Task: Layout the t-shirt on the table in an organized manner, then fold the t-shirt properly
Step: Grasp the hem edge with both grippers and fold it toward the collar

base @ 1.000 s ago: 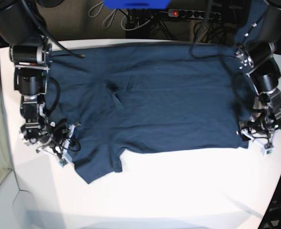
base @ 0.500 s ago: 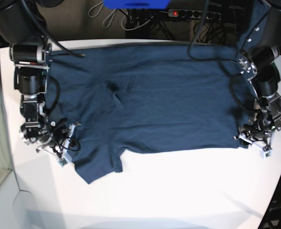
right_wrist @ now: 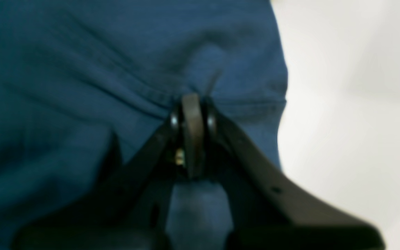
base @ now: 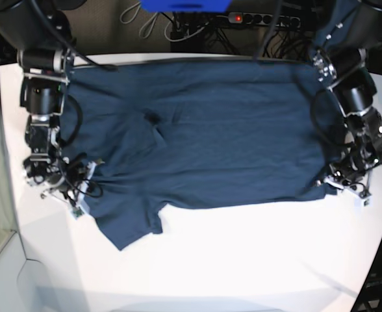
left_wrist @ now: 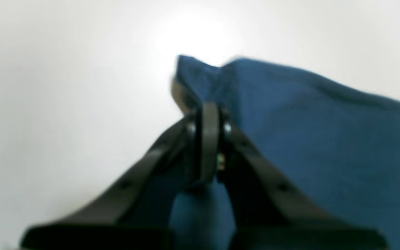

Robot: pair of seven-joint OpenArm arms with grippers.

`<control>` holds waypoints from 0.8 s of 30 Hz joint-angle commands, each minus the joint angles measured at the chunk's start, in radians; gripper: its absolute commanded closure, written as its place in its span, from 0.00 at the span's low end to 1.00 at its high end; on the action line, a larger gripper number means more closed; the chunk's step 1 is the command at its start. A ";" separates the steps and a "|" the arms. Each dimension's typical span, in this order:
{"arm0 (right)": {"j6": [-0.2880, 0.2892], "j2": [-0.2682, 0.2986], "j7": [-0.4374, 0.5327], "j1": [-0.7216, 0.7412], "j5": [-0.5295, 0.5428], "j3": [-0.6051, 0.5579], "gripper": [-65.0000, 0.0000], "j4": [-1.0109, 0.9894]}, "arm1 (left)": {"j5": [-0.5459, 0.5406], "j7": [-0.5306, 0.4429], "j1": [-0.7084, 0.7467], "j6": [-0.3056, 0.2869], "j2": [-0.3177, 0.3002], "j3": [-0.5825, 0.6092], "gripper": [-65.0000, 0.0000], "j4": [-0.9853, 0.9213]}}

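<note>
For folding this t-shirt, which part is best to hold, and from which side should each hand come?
Probably the near corners. The t-shirt lies flat on the table, so only its edges and folds offer a pinch. The left hand is shut on the near hem corner, coming from its outer side; the right hand is shut on cloth by the sleeve, from the opposite side.

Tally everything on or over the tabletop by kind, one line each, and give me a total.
t-shirt, dark navy, spread on the white table: 1
grippers, left gripper and right gripper, each shut on the shirt: 2
Total: 3
</note>
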 commanded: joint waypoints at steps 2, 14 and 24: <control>0.003 0.000 -0.041 0.027 -0.020 0.010 1.00 0.035 | -0.042 -0.016 -0.028 -0.004 -0.020 0.002 1.00 0.028; 0.003 -0.023 -0.178 -0.091 -0.020 0.044 1.00 0.368 | -0.172 0.109 0.072 -0.004 -0.015 -0.006 1.00 0.262; 0.003 -0.027 -0.247 -0.249 -0.020 0.042 1.00 0.650 | -0.270 0.147 0.195 -0.004 -0.015 -0.006 1.00 0.427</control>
